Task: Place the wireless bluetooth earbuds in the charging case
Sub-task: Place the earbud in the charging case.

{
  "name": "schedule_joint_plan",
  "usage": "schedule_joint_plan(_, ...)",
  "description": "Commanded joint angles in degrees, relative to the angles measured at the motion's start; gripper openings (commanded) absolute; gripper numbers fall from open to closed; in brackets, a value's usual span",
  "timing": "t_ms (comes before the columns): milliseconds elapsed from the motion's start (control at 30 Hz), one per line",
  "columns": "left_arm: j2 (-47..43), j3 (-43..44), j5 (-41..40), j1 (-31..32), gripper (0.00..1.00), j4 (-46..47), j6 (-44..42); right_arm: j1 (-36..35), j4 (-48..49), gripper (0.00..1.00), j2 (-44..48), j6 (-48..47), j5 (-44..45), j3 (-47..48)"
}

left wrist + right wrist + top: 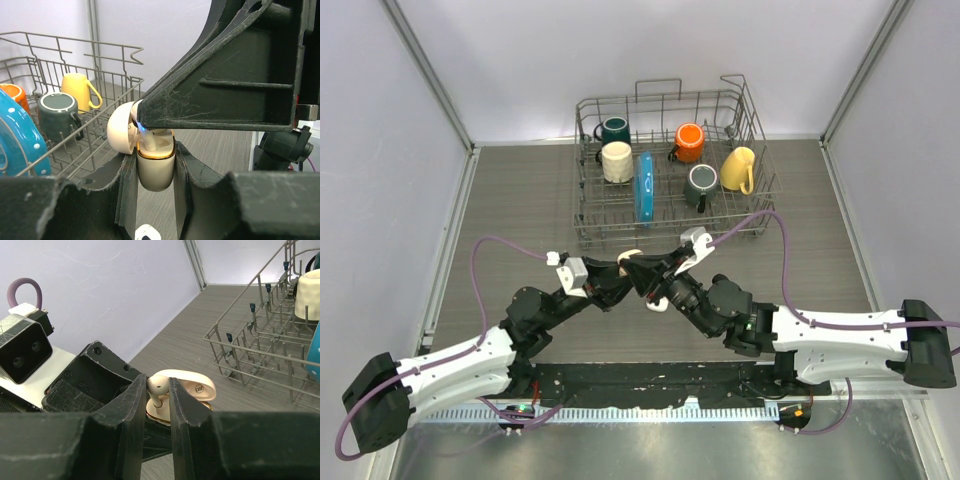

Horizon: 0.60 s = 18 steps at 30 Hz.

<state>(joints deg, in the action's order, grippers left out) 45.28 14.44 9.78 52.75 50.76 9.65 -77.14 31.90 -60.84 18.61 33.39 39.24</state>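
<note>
- Cream-white earbud (159, 386) sits pinched between the closed jaws of our right gripper (157, 392). Its bud end is up and its stem points down into the mouth of the charging case (155, 172).
- That case is held upright off the table (520, 210), with its gold-rimmed opening facing up and its lid (120, 132) swung open to one side. Our left gripper (155, 162) is clamped on the case's lower body from both sides.
- In the left wrist view the stem appears to be in one well already, with a small blue glow by the rim. We cannot tell whether the bud is fully seated, or whether the other well is filled.
- We judge the step in hand to be seating this earbud.
- To do it well, we should keep the stem in line with the well and press straight down gently. We should also hold the case steady so it does not twist in its grip.
- We should loosen the right jaws only once the bud rests flush, then draw away upward so no finger catches the lid.
- Both arms reach forward and inward from their bases. The wrists meet nose to nose over the middle of the table, just in front of the wire dish rack (620, 236).
</note>
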Motion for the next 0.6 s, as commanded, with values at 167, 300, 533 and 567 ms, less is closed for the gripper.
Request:
schedule_joint_plan(167, -0.9, 0.3, -4.2, -0.1, 0.00, 10.2, 0.7, -0.1, -5.3, 0.01, 1.4, 0.3, -1.3, 0.8)
schedule_joint_plan(300, -1.6, 0.2, -4.9, 0.0, 0.00, 10.2, 0.4, -0.1, -6.9, 0.01, 1.8, 0.4, -1.2, 0.5)
schedule_joint_plan(533, -1.9, 0.0, -5.1, -0.1, 0.00, 10.0, 0.5, 0.0, -9.3, 0.04, 1.9, -0.2, -0.1, 1.7)
schedule_joint_plan(567, -1.9, 0.0, -5.2, 0.0, 0.00, 10.0, 0.5, 0.0, -9.7, 0.05, 1.6, -0.5, 0.0, 2.3)
